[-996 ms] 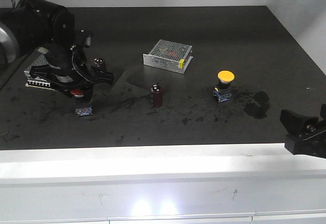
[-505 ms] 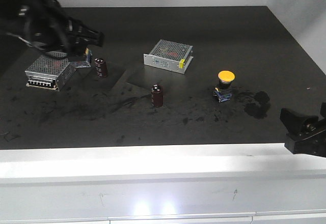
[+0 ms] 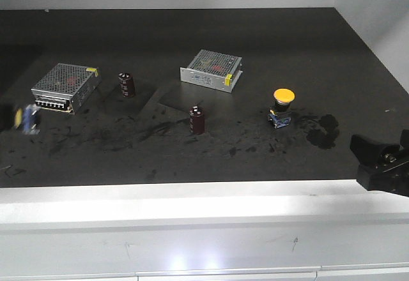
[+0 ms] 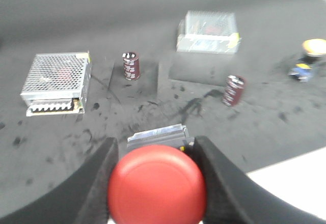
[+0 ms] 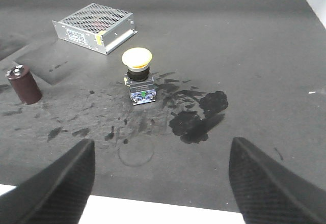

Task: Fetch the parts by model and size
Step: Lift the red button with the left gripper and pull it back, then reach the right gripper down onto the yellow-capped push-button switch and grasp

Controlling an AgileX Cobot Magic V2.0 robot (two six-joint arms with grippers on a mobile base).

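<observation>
Left gripper (image 4: 155, 147), now withdrawn leftward, clamps the red push-button switch (image 4: 158, 186); right gripper (image 5: 162, 142) spread wide, yellow push-button switch (image 5: 137, 74) ahead.

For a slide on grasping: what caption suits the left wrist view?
Left gripper shut on the red push-button switch; capacitors and metal boxes on the table behind.

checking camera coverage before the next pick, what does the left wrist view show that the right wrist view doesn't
Only the left wrist view: the red mushroom-cap push-button switch gripped in the left hand, a silver perforated-metal box at left, and a dark maroon cylindrical capacitor beside it. Only the right wrist view: the open right hand and a large black smear. Both: the yellow mushroom-cap push-button switch, the silver perforated box with a yellow tag, and a second maroon capacitor.
</observation>
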